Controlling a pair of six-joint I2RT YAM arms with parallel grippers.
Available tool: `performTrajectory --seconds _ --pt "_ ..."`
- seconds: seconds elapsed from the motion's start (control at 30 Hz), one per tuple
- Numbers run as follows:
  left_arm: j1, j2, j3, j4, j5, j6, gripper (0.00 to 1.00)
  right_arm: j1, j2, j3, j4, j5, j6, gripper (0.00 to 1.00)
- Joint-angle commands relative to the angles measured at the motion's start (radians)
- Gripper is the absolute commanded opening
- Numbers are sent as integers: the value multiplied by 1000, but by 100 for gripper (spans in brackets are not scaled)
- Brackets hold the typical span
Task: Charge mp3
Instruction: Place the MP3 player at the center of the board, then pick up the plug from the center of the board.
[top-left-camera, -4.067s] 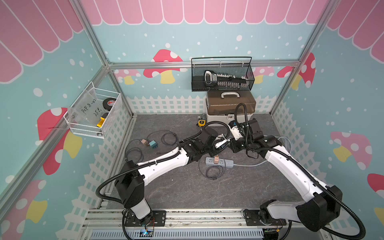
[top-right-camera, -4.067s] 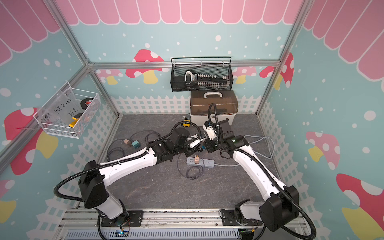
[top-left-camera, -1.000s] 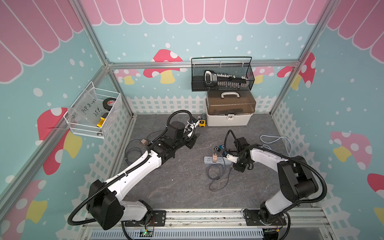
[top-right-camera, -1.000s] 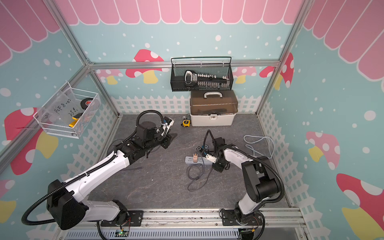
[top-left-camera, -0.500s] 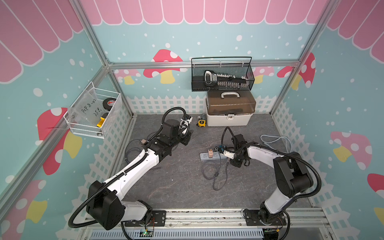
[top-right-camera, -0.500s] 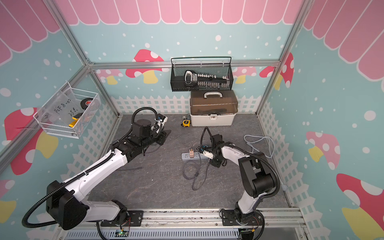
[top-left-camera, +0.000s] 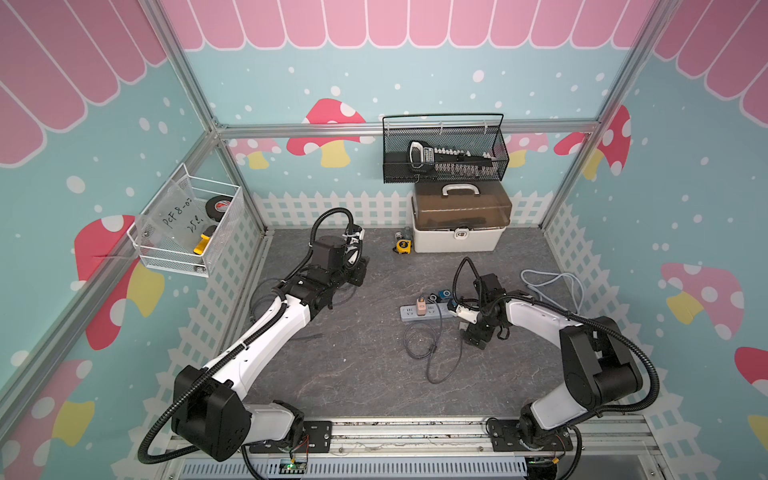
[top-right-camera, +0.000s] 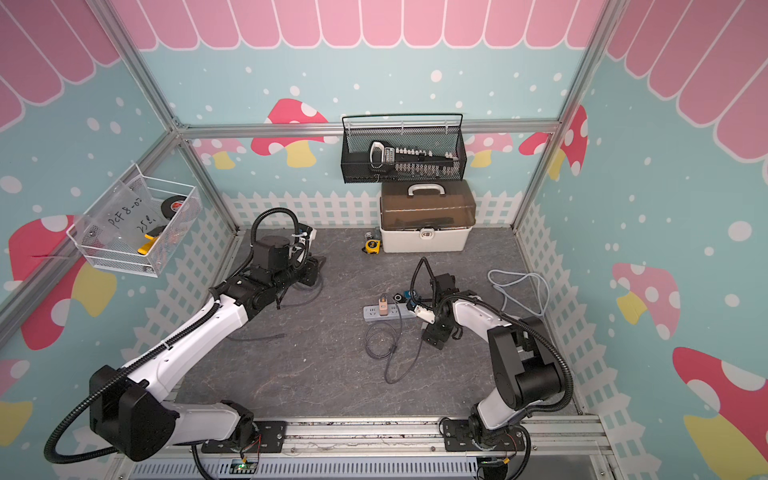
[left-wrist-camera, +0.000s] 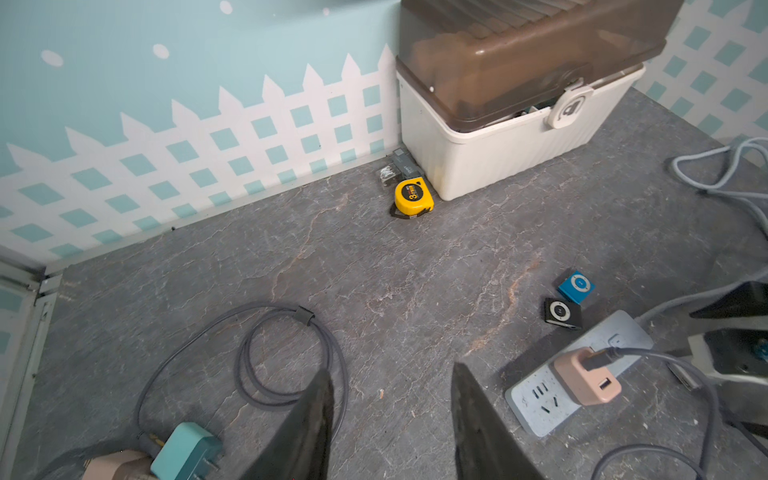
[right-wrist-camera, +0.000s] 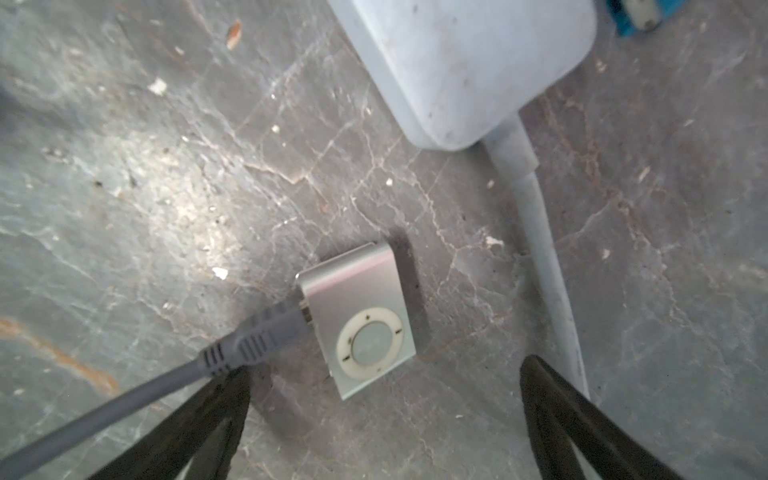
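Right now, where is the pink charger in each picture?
In a top view: pink charger mid-floor, plugged into the power strip.
In a top view: same spot, on the power strip.
Left wrist: standing on the power strip.
Right wrist: not in it.
Shared landmark: the power strip, in all four.

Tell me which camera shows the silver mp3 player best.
Right wrist view: the silver square mp3 player lies centred and close up on the grey floor, grey cable plugged into its side. In both top views it is too small to make out under the right gripper; the left wrist view does not clearly show it.
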Motion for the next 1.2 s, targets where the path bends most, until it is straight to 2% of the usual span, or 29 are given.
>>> performTrajectory --seconds 0.0,0.13,0.27,0.47,0.6,0.73,0.8,0.97,1.17 --pt "46 -24 6 -59 -44 -76 44 -3 -76 -16 -75 26 -4 100" --pt "111 -26 6 -107 -88 -163 44 -13 -202 -39 -77 77 -6 100" --pt "209 7 17 -182 -98 -305 44 -49 -289 -41 -55 103 8 99" --pt "308 69 28 -236 -194 -455 44 -102 -332 -11 125 188 185 100" --pt "364 185 87 -294 -191 -576 44 -104 -280 65 186 117 269 99" --pt "383 362 197 -345 -212 -642 44 -106 -164 194 172 97 402 99" --pt "384 441 252 -350 -207 -659 44 -106 -111 253 142 46 409 100" --pt "384 633 399 -406 -173 -732 43 -106 -42 335 108 45 437 100" --pt "381 693 430 -444 -224 -812 43 -106 -6 367 69 77 415 100"
